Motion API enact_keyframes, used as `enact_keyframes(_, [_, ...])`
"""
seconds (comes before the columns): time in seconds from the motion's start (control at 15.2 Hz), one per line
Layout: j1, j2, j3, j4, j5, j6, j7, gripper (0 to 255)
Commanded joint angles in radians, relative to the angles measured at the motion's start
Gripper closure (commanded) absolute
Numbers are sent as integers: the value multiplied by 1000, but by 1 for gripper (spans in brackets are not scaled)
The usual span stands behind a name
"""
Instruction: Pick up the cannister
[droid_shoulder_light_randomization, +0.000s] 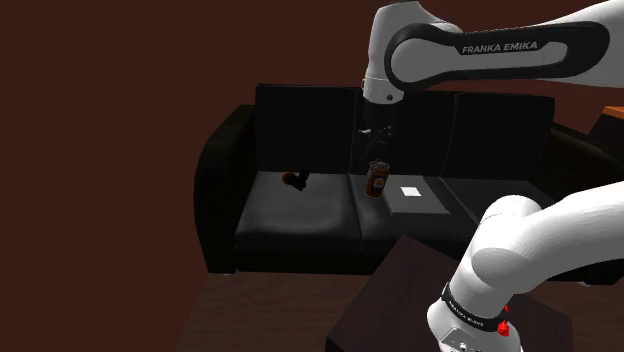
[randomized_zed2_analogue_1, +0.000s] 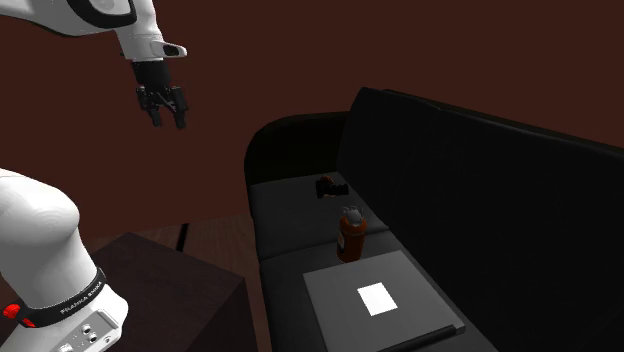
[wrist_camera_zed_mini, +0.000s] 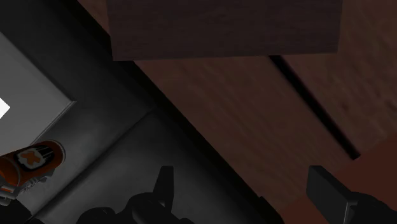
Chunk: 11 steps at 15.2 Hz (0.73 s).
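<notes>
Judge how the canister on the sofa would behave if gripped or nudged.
The canister stands upright, tall and narrow, on the cushioned sofa, so a nudge would likely tip it. Its rounded body suggests it would roll once down. It looks rigid, so the open tool could probably clamp it firmly.

1. A black sofa is standing before the wall — three seat cushions, a tall back and a rounded armrest.
2. The wall is showing a plain, dark reddish brown.
3. A brown wooden floor is stretching out in front of the sofa.
4. Dim light is leaving everything shadowy — the seats are catching a faint sheen.
</notes>
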Motion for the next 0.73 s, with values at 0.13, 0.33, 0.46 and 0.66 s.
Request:
enact_keyframes(0.13, [-13,33,-42,-6,-29,28,-61,0])
enact_keyframes(0.33, [-31,94,-103,-5,-70,72,-150,0])
enact_keyframes(0.46, [-42,141,-142,4,-94,102,-208,0])
enact_keyframes(0.66, [-56,223,-200,27,-126,148,-295,0])
